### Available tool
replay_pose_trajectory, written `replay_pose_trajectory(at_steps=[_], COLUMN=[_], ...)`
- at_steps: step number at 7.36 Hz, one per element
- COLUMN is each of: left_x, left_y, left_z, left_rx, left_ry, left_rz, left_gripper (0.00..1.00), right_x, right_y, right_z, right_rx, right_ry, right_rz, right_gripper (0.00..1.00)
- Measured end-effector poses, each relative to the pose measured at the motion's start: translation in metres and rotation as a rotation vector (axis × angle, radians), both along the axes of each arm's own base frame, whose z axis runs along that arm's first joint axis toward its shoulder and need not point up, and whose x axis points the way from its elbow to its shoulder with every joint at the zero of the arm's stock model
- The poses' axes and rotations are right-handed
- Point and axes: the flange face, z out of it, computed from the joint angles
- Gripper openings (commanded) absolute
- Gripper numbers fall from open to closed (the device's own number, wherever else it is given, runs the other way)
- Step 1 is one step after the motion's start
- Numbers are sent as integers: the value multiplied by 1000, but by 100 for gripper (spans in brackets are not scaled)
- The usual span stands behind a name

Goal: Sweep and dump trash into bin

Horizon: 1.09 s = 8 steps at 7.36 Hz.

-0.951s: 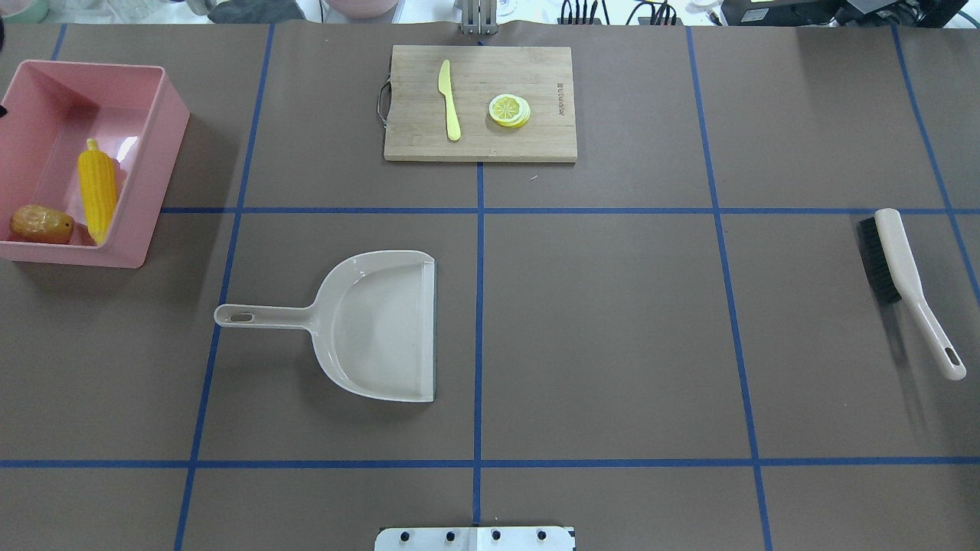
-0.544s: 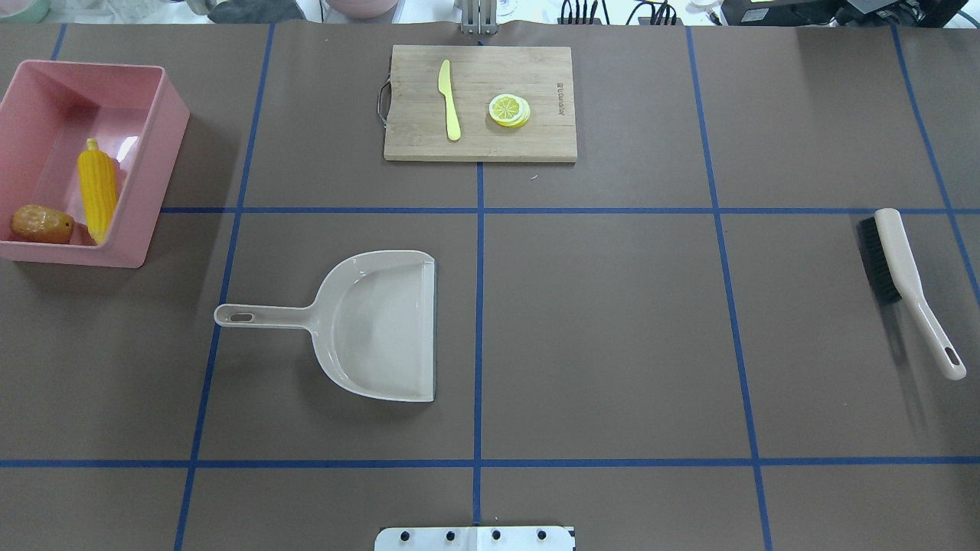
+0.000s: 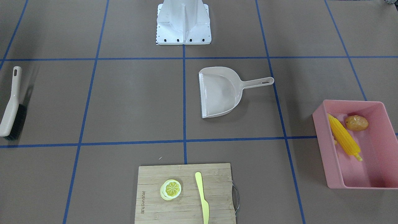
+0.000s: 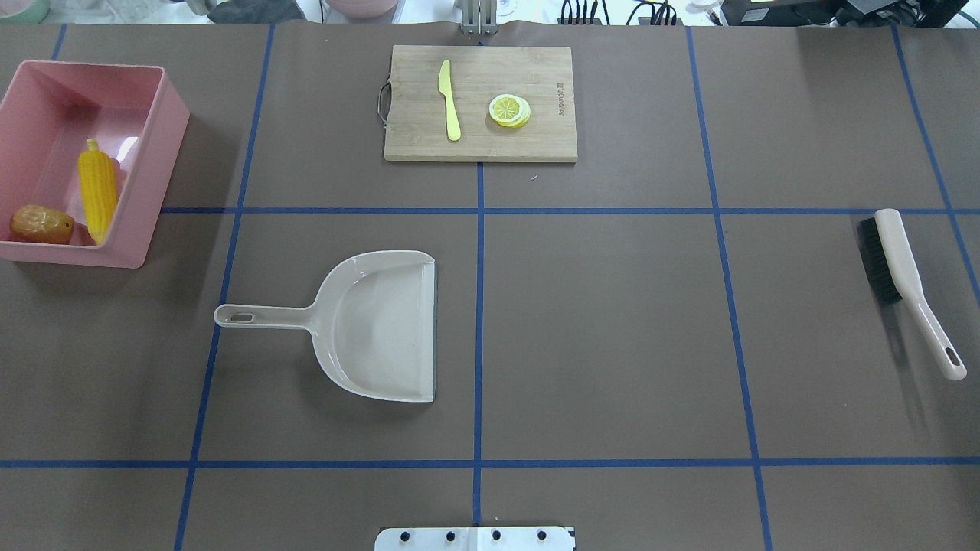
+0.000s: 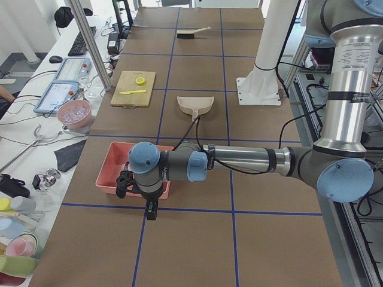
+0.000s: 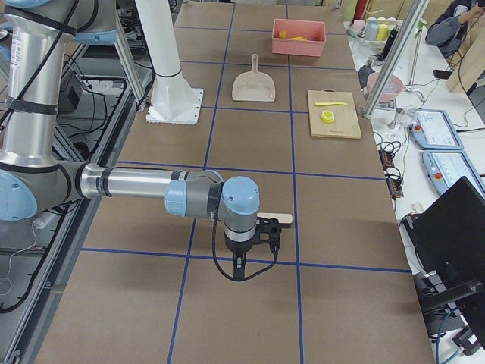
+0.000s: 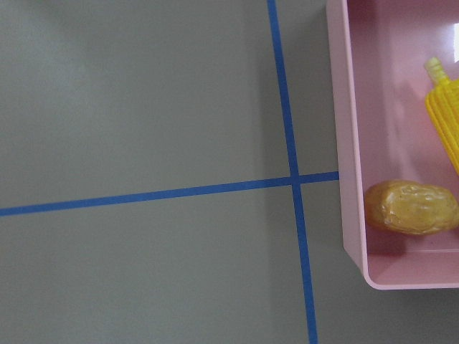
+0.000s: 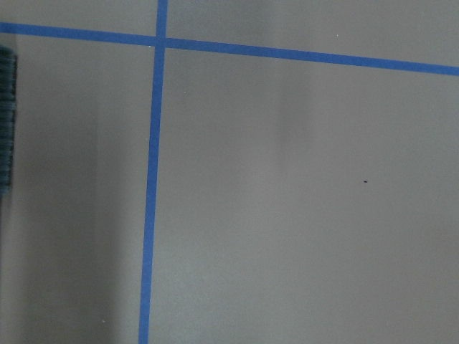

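Note:
The pink bin (image 4: 158,172) stands at the table's far left, and the front-facing view shows the bin (image 3: 324,149) at its right. Inside lie two pieces of trash, a yellow corn cob (image 4: 97,187) and a brown potato (image 4: 42,223). The left wrist view looks down on the bin's corner (image 7: 344,143) with the potato (image 7: 410,208) and the corn (image 7: 445,118). My left gripper (image 5: 149,211) hangs just outside the bin's near end; I cannot tell its state. Over the brush end of the table hangs my right gripper (image 6: 237,270), state unclear.
A beige dustpan (image 4: 383,325) lies empty left of centre. The brush (image 4: 903,272) lies at the far right, its bristles (image 8: 6,115) at the right wrist view's edge. A wooden cutting board (image 4: 543,141) at the back holds a yellow knife (image 4: 449,99) and a lemon slice (image 4: 509,109).

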Motion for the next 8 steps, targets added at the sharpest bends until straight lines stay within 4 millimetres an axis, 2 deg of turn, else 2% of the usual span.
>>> replay_pose_trajectory(at_steps=[4,8], left_x=[30,36], left_y=[-8,-9], left_z=[8,9], left_rx=[18,17], left_ry=[9,8], left_rz=[41,51], left_gripper=[98,98], right_x=[0,0], right_y=[0,0], right_z=[0,0], right_rx=[0,1], right_ry=[0,0], right_rz=[0,0], right_gripper=[100,100])
